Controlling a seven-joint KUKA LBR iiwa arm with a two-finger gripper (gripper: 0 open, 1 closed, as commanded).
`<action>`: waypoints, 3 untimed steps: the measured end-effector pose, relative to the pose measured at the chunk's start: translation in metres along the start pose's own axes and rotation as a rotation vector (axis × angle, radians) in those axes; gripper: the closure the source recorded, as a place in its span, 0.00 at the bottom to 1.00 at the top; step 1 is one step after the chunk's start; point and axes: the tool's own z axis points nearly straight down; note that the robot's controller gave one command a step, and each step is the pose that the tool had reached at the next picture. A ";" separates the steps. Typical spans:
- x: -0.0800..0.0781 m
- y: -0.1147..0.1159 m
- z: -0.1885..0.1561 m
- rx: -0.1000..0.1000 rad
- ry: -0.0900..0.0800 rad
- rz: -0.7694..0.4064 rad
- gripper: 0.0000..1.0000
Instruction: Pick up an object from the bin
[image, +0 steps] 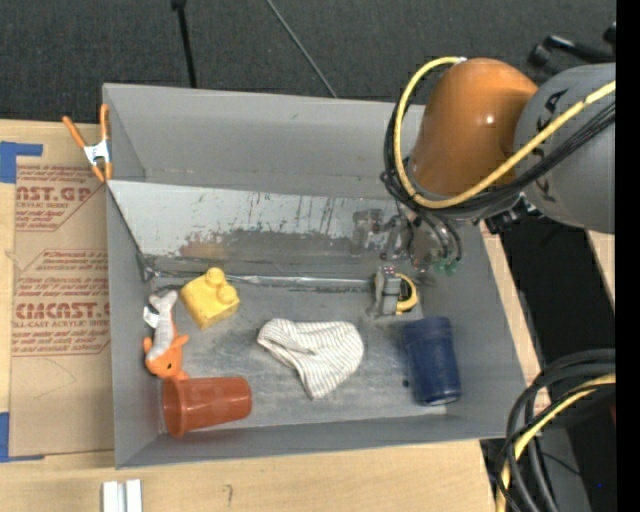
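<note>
Camera view: grey bin (250, 215) wall scuffed; tool (390, 298) near blue cup (431, 360); grip unclear

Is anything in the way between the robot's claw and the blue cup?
Nothing visible is. The gripper hangs just up and left of the blue cup, with only bare bin floor between them. The striped cloth lies further left, outside that gap.

Yellow block (210, 297), far left; orange-white fish toy (162, 340) beside; orange cup (205, 404), on side; striped cloth (315, 352), centre; blue cup (431, 358), right.
</note>
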 end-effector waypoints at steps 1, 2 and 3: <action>-0.001 0.000 -0.005 0.000 -0.008 0.000 0.00; 0.001 -0.004 0.039 0.002 -0.013 -0.074 0.00; 0.057 0.020 0.083 0.000 -0.008 -0.045 0.00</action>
